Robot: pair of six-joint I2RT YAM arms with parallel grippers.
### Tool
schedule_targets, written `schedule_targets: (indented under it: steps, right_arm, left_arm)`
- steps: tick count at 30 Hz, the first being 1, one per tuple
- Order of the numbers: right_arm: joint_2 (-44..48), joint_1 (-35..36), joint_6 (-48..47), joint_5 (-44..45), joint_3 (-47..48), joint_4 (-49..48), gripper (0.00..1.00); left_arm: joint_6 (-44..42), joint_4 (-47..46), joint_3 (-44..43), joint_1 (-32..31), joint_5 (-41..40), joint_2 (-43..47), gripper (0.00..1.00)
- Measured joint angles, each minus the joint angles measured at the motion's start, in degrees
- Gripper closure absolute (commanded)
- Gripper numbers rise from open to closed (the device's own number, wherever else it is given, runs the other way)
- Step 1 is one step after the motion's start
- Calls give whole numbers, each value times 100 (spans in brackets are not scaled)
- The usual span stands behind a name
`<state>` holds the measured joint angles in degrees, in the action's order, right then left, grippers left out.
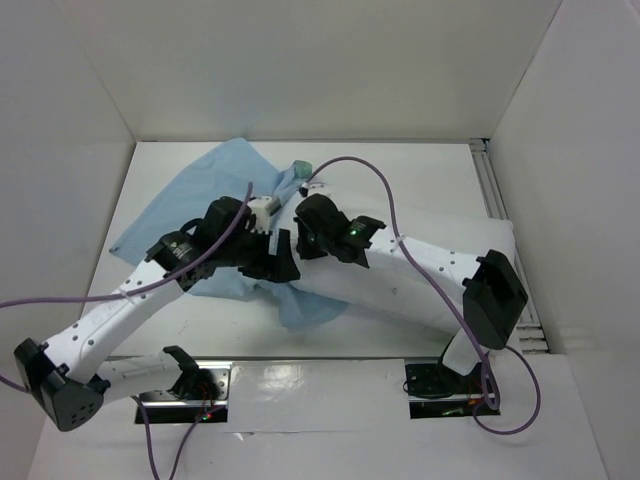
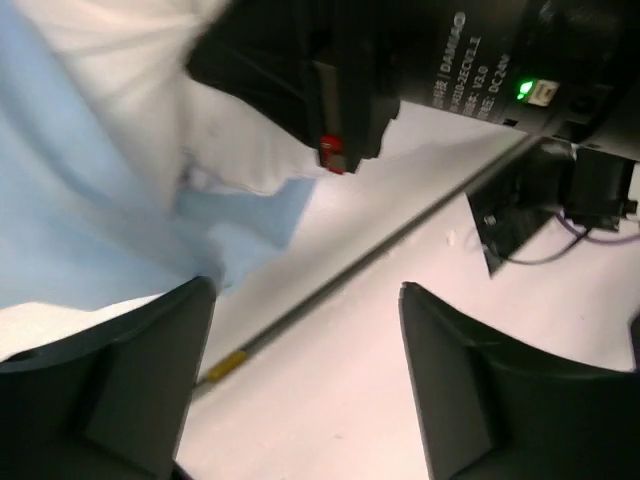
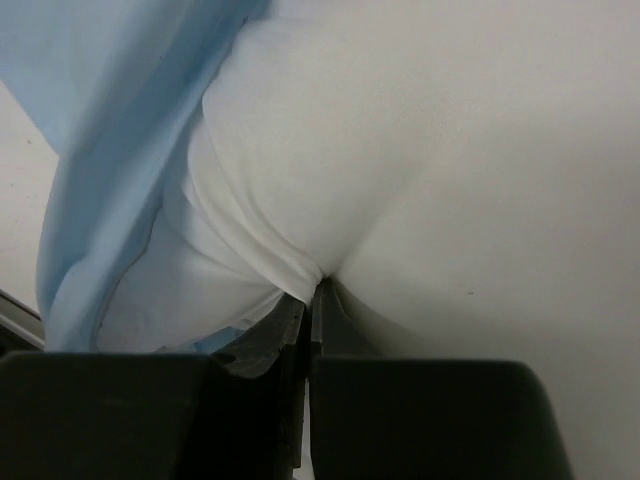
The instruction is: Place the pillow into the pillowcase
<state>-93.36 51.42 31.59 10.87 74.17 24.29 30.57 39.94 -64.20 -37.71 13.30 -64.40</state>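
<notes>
The pillowcase (image 1: 190,205) lies spread out, light blue, on the left half of the table. The white pillow (image 1: 385,300) lies to its right, its left end at the cloth's edge. My right gripper (image 1: 308,240) is at that end. The right wrist view shows my right gripper (image 3: 318,288) shut on a pinch of the pillow (image 3: 450,150), with pillowcase (image 3: 100,120) cloth draped over the pillow's left side. My left gripper (image 1: 275,262) sits just beside it. In its own view my left gripper (image 2: 305,290) stands open over bare table, holding nothing. The pillowcase (image 2: 80,200) and pillow (image 2: 240,150) are beyond its left finger.
White walls close in the table on three sides. An aluminium rail (image 1: 495,200) runs along the right edge. Purple cables (image 1: 385,190) loop over both arms. The right arm's black wrist (image 2: 450,60) hangs close above my left gripper. A table seam with a yellow mark (image 2: 225,365) crosses below.
</notes>
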Motion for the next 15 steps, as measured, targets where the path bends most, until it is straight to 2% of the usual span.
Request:
schedule_targets:
  steps: [1, 3, 4, 8, 10, 15]
  right_arm:
    - [11, -4, 15, -33, -39, -52, 100]
    - [28, -20, 31, -94, -111, -133, 100]
    - [44, -24, 37, -120, -149, -164, 100]
    - [138, -31, 55, -175, -273, -254, 100]
    - [179, -31, 55, -177, -293, -289, 100]
    - [212, -31, 55, -177, -297, -291, 100]
  left_arm:
    - [92, 39, 0, 66, -74, 133, 43]
    - [192, 81, -55, 262, -286, 387, 56]
    - [216, 101, -144, 365, -400, 472, 59]
    - [376, 46, -739, 743, -1049, 334, 38]
    - [448, -33, -973, 881, -1331, 26, 24]
    - [581, -131, -1386, 1021, -1696, -1261, 22]
